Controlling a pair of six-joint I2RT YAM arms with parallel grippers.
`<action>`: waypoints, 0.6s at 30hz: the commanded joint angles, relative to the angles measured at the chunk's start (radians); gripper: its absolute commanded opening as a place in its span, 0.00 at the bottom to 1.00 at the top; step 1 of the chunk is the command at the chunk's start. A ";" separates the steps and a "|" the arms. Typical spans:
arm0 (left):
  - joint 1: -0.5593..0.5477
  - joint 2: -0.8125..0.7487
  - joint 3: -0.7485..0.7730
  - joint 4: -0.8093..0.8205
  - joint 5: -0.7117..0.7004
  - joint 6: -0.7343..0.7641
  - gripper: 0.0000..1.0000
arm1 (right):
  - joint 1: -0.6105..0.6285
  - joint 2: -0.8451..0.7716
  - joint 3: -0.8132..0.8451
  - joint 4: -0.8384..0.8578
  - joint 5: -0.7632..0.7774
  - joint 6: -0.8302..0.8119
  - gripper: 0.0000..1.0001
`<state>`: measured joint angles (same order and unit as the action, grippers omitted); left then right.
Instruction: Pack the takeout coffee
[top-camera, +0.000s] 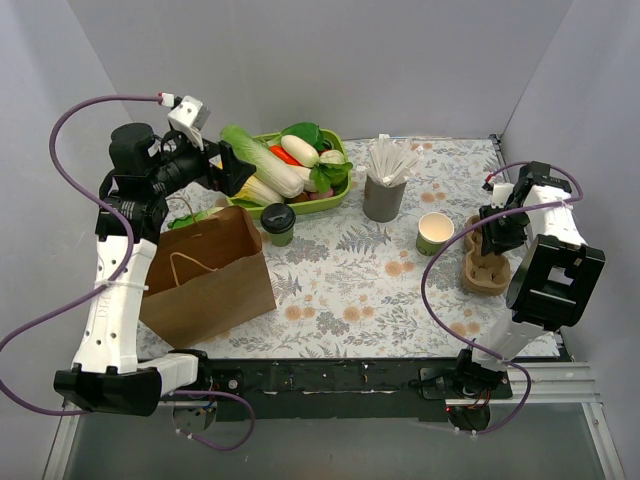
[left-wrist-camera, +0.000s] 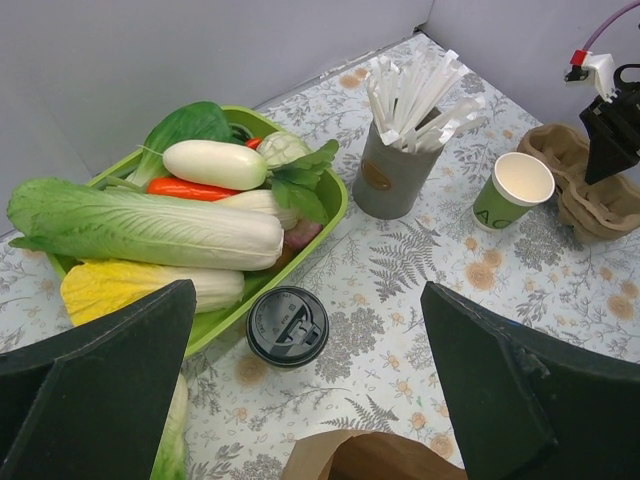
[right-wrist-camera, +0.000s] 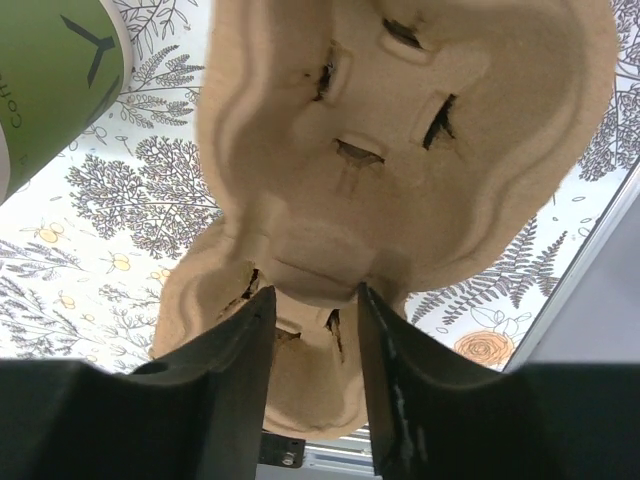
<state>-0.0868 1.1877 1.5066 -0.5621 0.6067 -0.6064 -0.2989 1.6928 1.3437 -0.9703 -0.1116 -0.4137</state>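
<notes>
While the right claw (right-wrist-camera: 312, 330) pinches the pulp cup carrier (right-wrist-camera: 400, 150), the left claw (left-wrist-camera: 308, 385) gapes open high up and clear of the takeout coffee (left-wrist-camera: 287, 325), upright just near of the vegetable tray (left-wrist-camera: 338, 203), where an off-centre closing could topple it.

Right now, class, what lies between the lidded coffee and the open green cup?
Between the takeout coffee and open cup: only bare tablecloth, clear in the top view; the straw holder stands behind that line.
</notes>
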 joint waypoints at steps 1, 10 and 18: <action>0.005 -0.005 -0.011 0.011 0.016 0.004 0.98 | 0.003 -0.025 0.012 0.015 -0.003 0.018 0.54; 0.005 -0.019 -0.023 0.007 0.001 0.005 0.98 | 0.017 0.008 0.049 0.012 0.018 0.018 0.65; 0.005 -0.014 -0.023 0.002 -0.008 0.014 0.98 | 0.040 0.011 0.038 0.013 0.038 0.018 0.54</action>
<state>-0.0868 1.1896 1.4849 -0.5629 0.6056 -0.6056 -0.2718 1.7035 1.3540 -0.9638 -0.0834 -0.3981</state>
